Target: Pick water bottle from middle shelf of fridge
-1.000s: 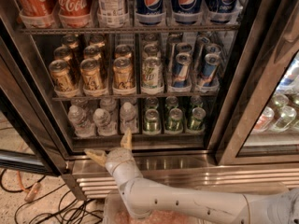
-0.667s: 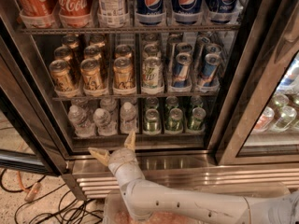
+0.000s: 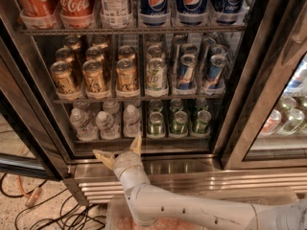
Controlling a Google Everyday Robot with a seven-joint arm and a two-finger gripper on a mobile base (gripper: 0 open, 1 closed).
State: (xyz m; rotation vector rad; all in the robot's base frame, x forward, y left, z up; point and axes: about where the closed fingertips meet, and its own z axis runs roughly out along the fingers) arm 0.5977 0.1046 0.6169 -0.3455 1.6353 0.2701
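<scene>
Clear plastic bottle (image 3: 131,120), white cap: stands on the shelf (image 3: 188,137), rightmost of three alike, beside green cans (image 3: 179,122). Claw (image 3: 116,145): spread, just below that bottle, at the fridge (image 3: 192,166) sill.

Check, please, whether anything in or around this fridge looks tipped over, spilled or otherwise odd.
Nothing stands out: the water bottles and green cans on the bottom shelf stand upright in rows, and no spill shows. The pincer hangs open below that shelf. Only loose cables sprawl on the floor at left.
</scene>
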